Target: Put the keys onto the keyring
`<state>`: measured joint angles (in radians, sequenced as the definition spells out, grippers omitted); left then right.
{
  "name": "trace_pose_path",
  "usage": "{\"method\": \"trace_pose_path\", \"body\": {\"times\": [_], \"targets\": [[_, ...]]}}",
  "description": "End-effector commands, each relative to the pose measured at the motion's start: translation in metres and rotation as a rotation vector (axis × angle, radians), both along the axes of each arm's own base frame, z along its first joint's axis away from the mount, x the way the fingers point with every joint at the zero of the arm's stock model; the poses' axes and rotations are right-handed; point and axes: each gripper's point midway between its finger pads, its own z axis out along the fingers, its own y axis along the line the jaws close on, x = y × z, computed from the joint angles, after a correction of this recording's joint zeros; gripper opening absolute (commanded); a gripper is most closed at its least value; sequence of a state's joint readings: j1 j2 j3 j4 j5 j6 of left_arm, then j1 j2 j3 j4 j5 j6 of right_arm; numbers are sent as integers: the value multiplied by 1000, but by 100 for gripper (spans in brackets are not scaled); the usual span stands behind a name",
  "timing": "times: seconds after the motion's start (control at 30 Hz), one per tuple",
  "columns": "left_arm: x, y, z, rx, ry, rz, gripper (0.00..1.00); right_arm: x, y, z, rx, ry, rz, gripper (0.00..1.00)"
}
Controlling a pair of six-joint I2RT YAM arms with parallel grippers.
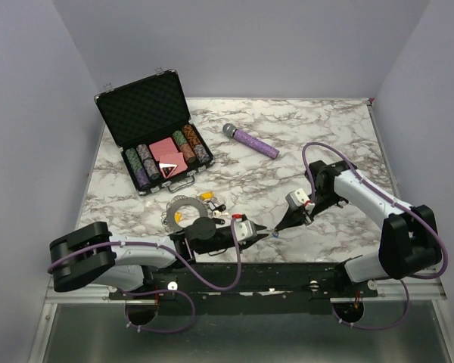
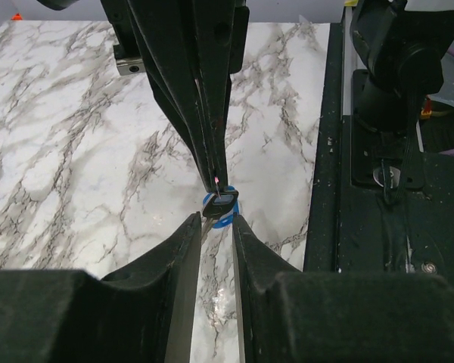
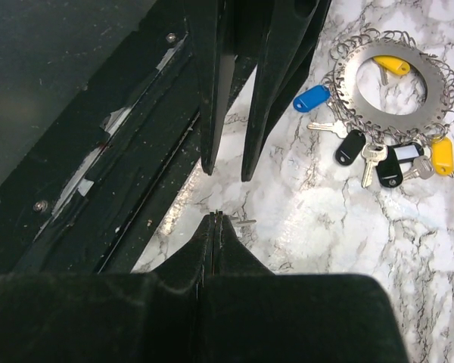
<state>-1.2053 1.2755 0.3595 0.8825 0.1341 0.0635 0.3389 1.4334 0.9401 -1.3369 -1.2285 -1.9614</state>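
While the right end effector (image 2: 218,180) is pressed together on a blue-capped key (image 2: 221,206) by the table's (image 1: 325,128) near edge, roughly mid-width, the left end effector (image 2: 216,223) faces it head-on. Its fingers (image 2: 188,234) are narrowly spread just short of the blue cap. Keyring (image 3: 431,106) lies flat, further toward the left edge and close to the near edge, with the other keys (image 3: 351,147) (blue, yellow, black caps) fanned around its rim.
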Motion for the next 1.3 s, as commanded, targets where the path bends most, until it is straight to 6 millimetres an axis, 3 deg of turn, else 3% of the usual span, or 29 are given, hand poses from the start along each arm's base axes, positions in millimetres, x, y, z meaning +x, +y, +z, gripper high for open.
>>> {"method": "trace_pose_path", "body": {"times": [0.0, 0.57, 1.0, 1.27], "targets": [[1, -12, 12, -38, -41, 5, 29, -13, 1, 5, 32, 21, 29, 0], [11, -20, 6, -37, -43, 61, 30, -13, 3, 7, 51, 26, 24, 0], [5, -25, 6, -35, -47, 35, 30, -13, 3, 9, 59, 30, 18, 0], [3, -27, 4, -25, -48, 27, 22, -14, 3, 9, 62, 34, 16, 1]]}}
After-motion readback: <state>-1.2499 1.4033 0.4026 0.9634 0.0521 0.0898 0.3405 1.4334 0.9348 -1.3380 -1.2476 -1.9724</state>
